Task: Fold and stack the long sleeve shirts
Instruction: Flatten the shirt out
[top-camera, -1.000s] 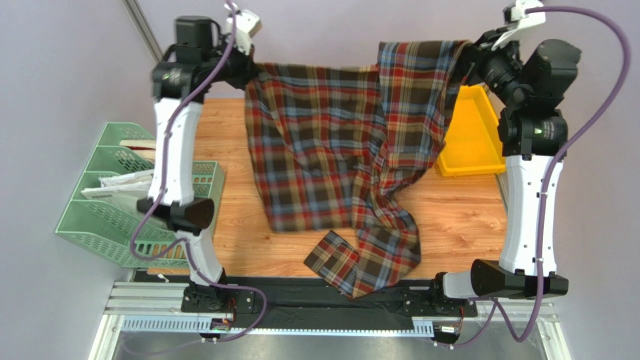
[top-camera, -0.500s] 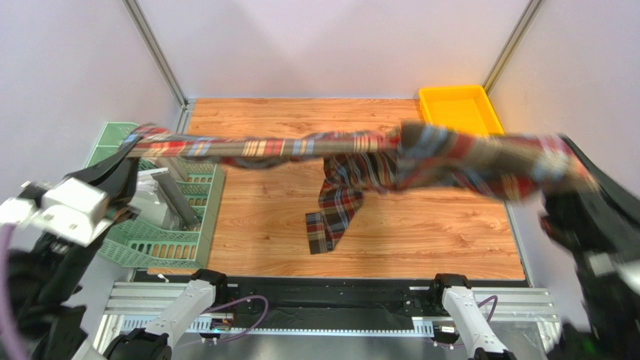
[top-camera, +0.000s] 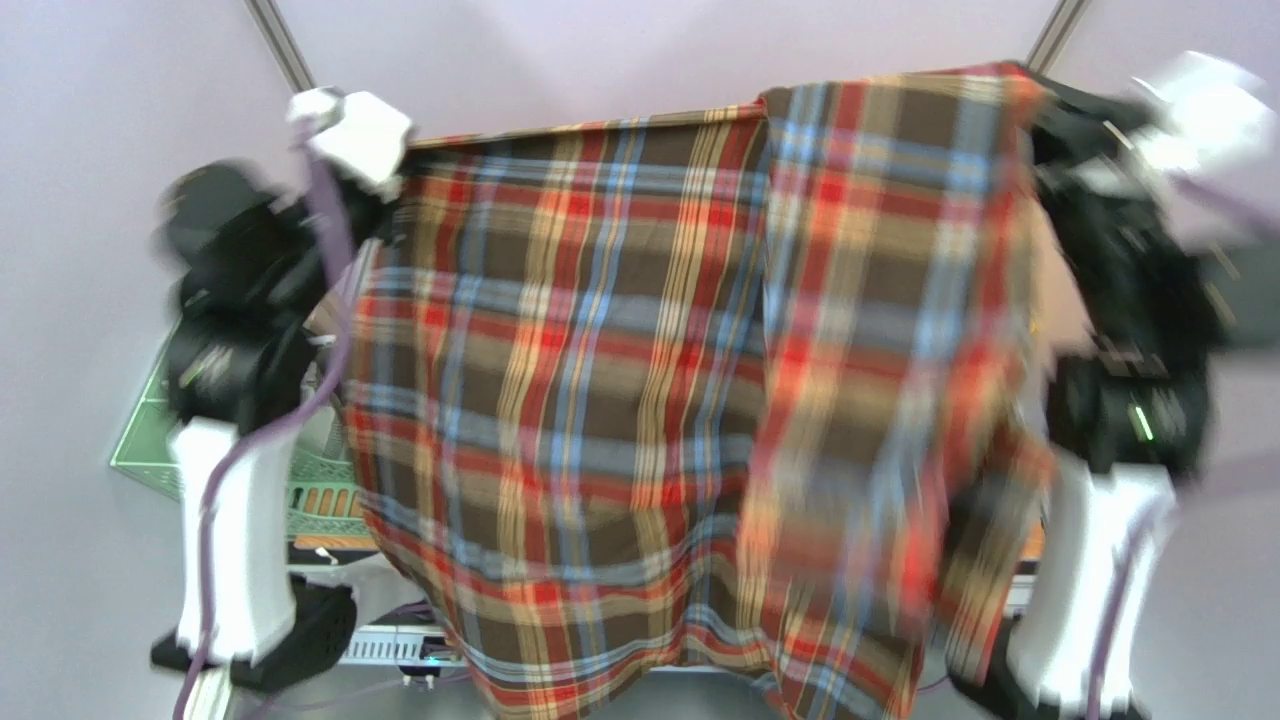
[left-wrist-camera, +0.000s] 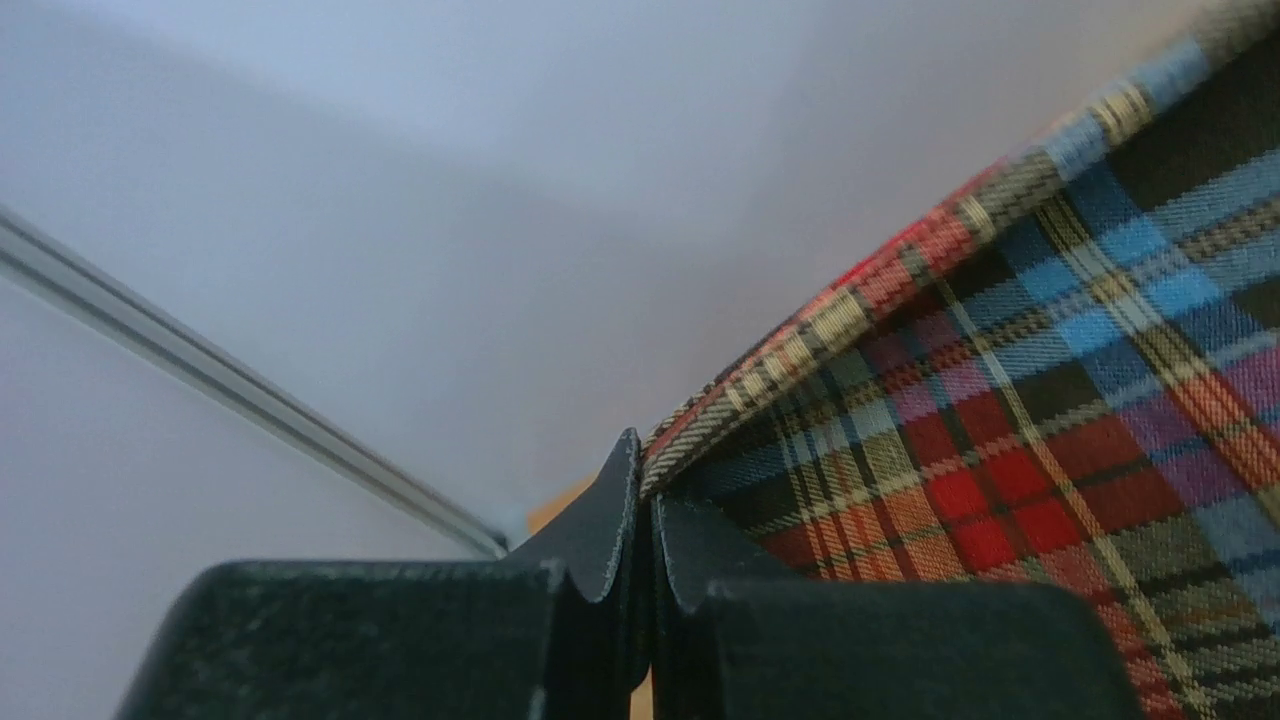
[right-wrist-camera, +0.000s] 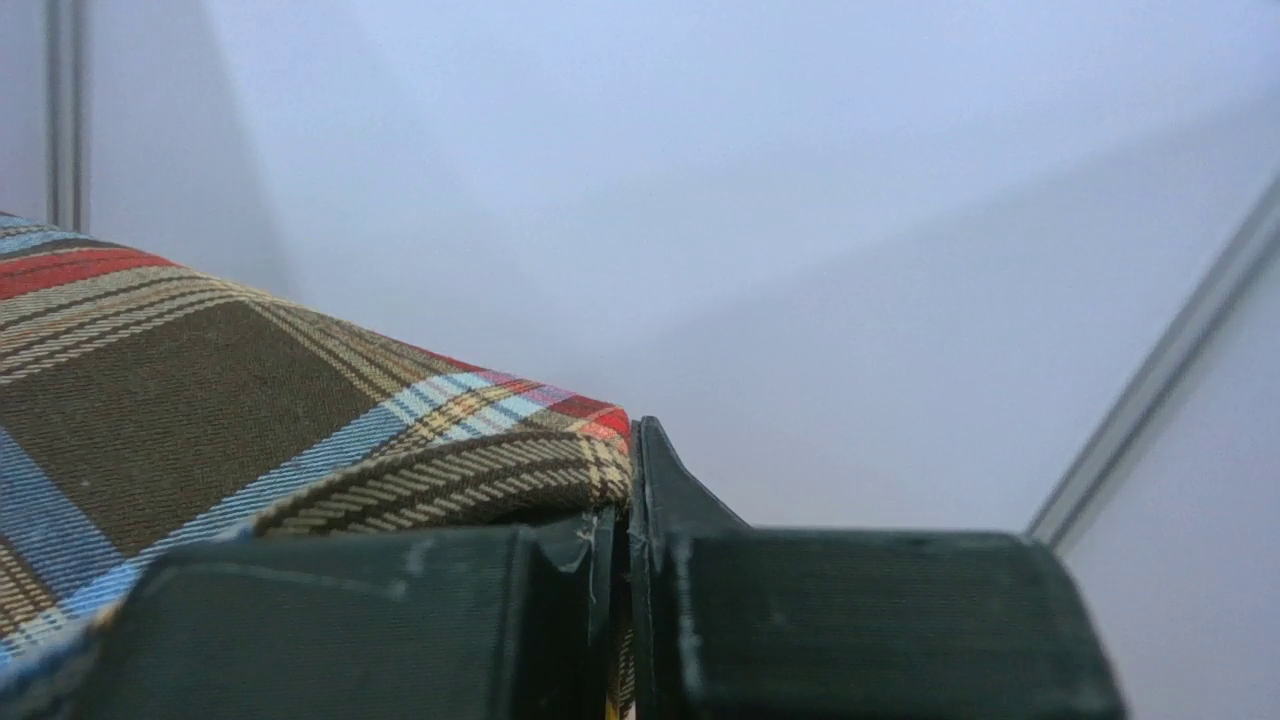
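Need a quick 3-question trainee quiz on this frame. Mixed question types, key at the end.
1. True or false: the plaid shirt lies folded in a neat stack.
2. Of the left claw and the right claw, which pinches the shirt's edge? A) left only B) right only C) both
3. Fill in: the shirt hangs spread ___ the two claws.
Key:
1. False. It is held up and spread wide.
2. C. Each wrist view shows shut jaws on plaid cloth.
3. between

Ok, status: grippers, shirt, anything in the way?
Left gripper shut on top corner of brown, red and blue plaid flannel shirt. Right gripper shut on the other. Shirt hangs spread, hiding everything beneath.
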